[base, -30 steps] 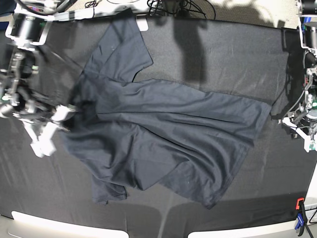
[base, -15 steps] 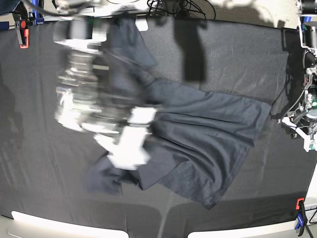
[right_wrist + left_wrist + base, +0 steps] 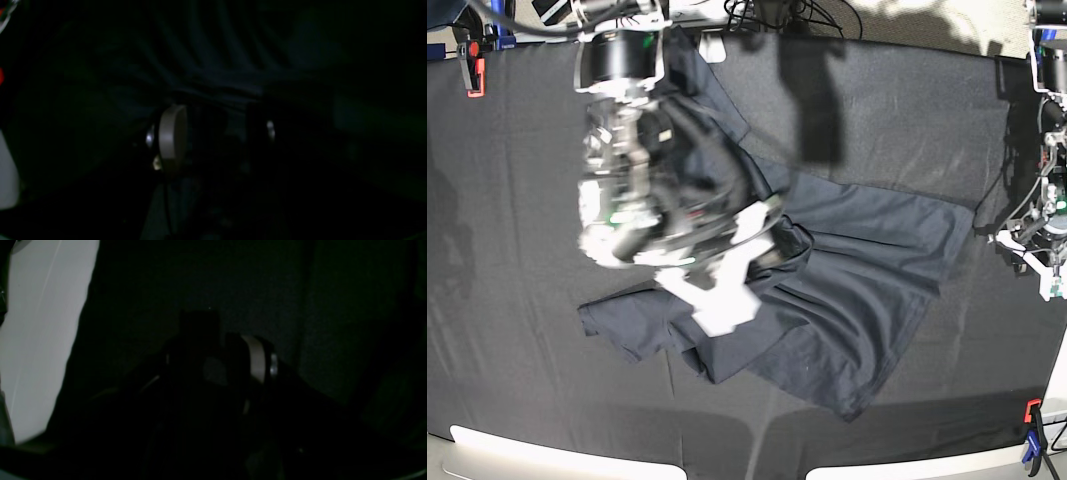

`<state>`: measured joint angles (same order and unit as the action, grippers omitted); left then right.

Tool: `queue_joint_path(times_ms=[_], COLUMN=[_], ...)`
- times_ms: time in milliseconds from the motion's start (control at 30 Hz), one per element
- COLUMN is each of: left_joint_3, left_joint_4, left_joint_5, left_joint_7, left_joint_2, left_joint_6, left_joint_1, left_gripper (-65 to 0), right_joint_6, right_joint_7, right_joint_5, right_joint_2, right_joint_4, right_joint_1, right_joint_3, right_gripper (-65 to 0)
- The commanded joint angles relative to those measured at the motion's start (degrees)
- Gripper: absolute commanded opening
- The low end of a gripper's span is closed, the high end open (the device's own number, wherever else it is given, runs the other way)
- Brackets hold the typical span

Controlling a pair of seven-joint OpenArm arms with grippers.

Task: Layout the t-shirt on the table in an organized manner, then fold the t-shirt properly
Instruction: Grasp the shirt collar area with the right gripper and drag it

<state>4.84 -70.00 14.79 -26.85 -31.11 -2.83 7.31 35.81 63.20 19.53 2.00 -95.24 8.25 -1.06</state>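
I see the surface [image 3: 517, 200] filling the base view, wide and draped in creased black cloth, with pale strips along its near edge. On it lies the t-shirt [image 3: 867, 270], spread across the middle and toward the base view's right, its left part bunched and folded over on itself under my right arm. A loose corner trails out toward the near left of the base view. My right arm [image 3: 627, 150] reaches in from the far edge over that bunched part, blurred. My right hand [image 3: 742, 255] is well above the rumpled fabric; in the right wrist view its two fingers [image 3: 171, 136] stand apart with dark folds of shirt just ahead of them, and I cannot tell whether any cloth is caught between them. My left hand [image 3: 1039, 262] sits off at the base view's right edge, clear of the shirt; its own wrist view is too dark for me to judge its opening. A red clamp [image 3: 469, 62] grips the far left corner
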Motion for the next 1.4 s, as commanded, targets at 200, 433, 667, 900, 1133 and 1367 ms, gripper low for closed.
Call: queue_joint_path(times_ms=[200, 433, 667, 900, 1133, 1367], left_joint_3=[0.46, 0.46, 0.46, 0.46, 0.46, 0.46], left_joint_4=[-0.98, -0.98, -0.98, -0.98, -0.98, -0.98], left_joint_5=[-0.17, -0.17, -0.17, -0.17, -0.17, -0.17], left_joint_7=[1.57, 1.64, 2.34, 2.86, 2.89, 2.89], left_joint_2=[-1.14, -1.11, -1.14, -1.11, -1.11, -1.14], left_joint_6=[0.22, 0.22, 0.22, 0.22, 0.22, 0.22], left_joint_1=[1.25, 1.25, 1.25, 1.25, 1.25, 1.25], left_gripper=[-41.4, -41.4, -41.4, -41.4, -41.4, -41.5], right_joint_6=[-2.69, -6.1, -10.29, -10.12, -10.1, -10.19], right_joint_7=[1.42, 1.4, -1.01, -6.25, -7.87, -10.19], right_joint_5=[1.38, -3.08, -3.06, 1.97, 1.81, 0.31], right_joint_2=[-0.42, -0.42, -0.39, 1.81, 6.64, 7.0], right_joint_4=[-1.03, -2.73, -3.54, -3.52, -3.39, 2.58], right_joint_1=[0.37, -3.61, -8.13, -8.28, -8.28, -7.74], right_joint_3=[-0.33, -0.48, -3.43, -10.08, -10.29, -10.29], right_gripper=[-36.8, -36.8, -36.8, -36.8, -36.8, -36.9])
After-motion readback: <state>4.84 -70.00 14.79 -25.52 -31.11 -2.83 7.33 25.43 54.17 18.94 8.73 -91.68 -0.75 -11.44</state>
